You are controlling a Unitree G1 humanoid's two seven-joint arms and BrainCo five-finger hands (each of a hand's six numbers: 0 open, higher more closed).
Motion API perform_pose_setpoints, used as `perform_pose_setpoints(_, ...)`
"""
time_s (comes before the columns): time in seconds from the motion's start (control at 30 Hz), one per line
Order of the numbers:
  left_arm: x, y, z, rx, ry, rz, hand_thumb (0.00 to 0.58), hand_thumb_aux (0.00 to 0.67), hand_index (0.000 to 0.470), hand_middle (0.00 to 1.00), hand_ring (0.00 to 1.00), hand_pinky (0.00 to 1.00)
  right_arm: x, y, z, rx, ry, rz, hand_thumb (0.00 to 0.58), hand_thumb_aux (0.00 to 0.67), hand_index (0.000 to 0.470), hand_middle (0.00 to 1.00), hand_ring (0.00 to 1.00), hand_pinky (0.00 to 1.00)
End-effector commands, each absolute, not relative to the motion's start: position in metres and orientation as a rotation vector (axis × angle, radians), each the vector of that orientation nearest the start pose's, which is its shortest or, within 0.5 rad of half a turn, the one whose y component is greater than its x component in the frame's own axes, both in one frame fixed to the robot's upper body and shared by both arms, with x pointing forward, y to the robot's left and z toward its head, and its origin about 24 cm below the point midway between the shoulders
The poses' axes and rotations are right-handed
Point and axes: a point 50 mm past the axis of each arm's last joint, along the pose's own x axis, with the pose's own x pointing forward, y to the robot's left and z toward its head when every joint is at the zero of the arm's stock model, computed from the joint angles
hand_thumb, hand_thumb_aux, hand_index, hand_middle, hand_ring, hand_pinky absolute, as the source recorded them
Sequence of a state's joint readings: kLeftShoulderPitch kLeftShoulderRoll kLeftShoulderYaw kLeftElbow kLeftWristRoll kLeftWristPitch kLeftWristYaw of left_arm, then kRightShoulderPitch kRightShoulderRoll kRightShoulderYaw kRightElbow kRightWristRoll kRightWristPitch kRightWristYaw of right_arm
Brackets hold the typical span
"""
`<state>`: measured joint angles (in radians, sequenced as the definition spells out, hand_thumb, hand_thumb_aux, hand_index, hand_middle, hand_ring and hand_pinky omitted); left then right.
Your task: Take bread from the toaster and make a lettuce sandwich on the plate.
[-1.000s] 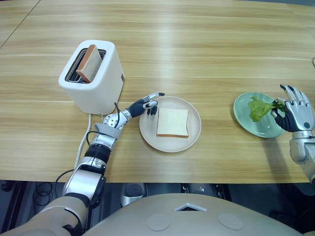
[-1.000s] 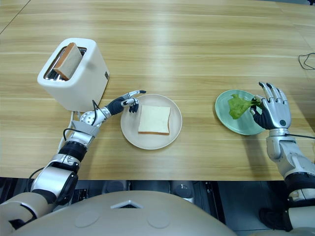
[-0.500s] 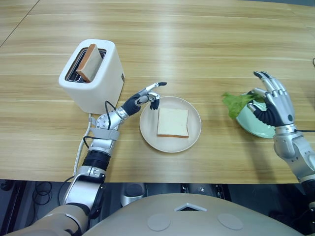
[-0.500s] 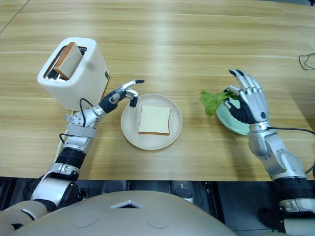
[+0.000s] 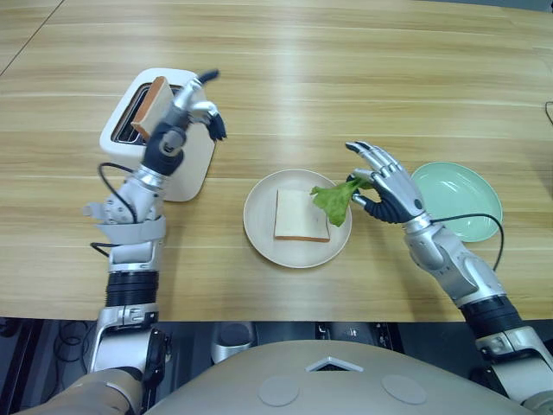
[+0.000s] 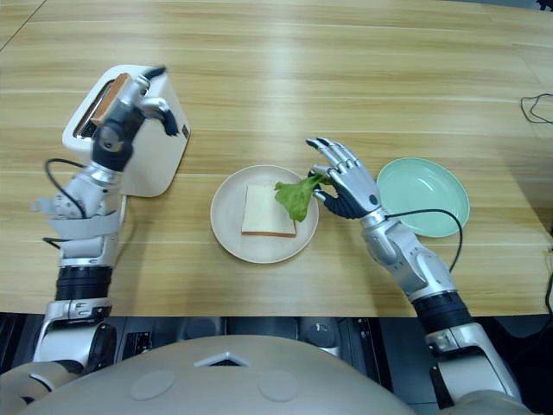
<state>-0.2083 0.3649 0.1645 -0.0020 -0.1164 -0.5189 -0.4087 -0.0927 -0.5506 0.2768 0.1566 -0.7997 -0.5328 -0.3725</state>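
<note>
A white toaster (image 5: 192,169) stands at the left of the wooden table, with a browned bread slice (image 5: 155,104) sticking out of its slot. My left hand (image 5: 187,111) hovers over the toaster top, just right of that slice, fingers spread and holding nothing. A beige plate (image 5: 258,218) in the middle carries a white bread slice (image 5: 299,216). My right hand (image 5: 389,187) is at the plate's right rim, pinching a green lettuce leaf (image 5: 333,199). The leaf hangs over the slice's right edge.
A pale green plate (image 5: 458,204) with nothing on it lies to the right of my right hand. A black cable (image 5: 494,245) loops by that plate's near side. Bare wood stretches across the far half of the table.
My left hand has risen from the beige plate's left rim to the toaster top. My right hand has carried the lettuce left from the green plate to the beige plate.
</note>
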Motion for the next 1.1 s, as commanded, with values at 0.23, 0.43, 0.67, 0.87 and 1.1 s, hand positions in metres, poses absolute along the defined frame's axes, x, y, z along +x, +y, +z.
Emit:
perform_pose_setpoints(0.23, 0.250, 0.279, 0.204, 0.572, -0.747, 0.047, 0.000, 0.000, 0.000, 0.42, 0.42, 0.42, 0.261, -0.132, 0.017, -1.245, -0.566, 0.477, 0.575, 0.607, 0.417, 0.00, 0.00, 0.00)
perform_pose_setpoints(0.43, 0.257, 0.298, 0.190, 0.735, -0.584, 0.125, 0.000, 0.000, 0.000, 0.38, 0.38, 0.38, 0.262, -0.124, 0.002, -1.269, -0.548, 0.530, 0.484, 0.397, 0.272, 0.00, 0.00, 0.00)
perform_pose_setpoints(0.67, 0.266, 0.305, 0.153, 0.930, -0.325, 0.062, 0.000, 0.000, 0.000, 0.37, 0.37, 0.37, 0.263, -0.126, 0.001, -1.279, -0.551, 0.520, 0.000, 0.000, 0.000, 0.00, 0.00, 0.00)
perform_pose_setpoints(0.87, 0.269, 0.321, 0.139, 1.083, -0.196, 0.106, 0.000, 0.000, 0.000, 0.37, 0.37, 0.37, 0.264, -0.130, 0.010, -1.268, -0.580, 0.482, 0.000, 0.000, 0.000, 0.00, 0.00, 0.00)
perform_pose_setpoints(1.1, 0.268, 0.331, 0.124, 1.190, -0.087, 0.091, 0.124, 0.076, 0.052, 0.37, 0.37, 0.37, 0.265, -0.131, 0.018, -1.256, -0.600, 0.446, 0.000, 0.000, 0.000, 0.00, 0.00, 0.00)
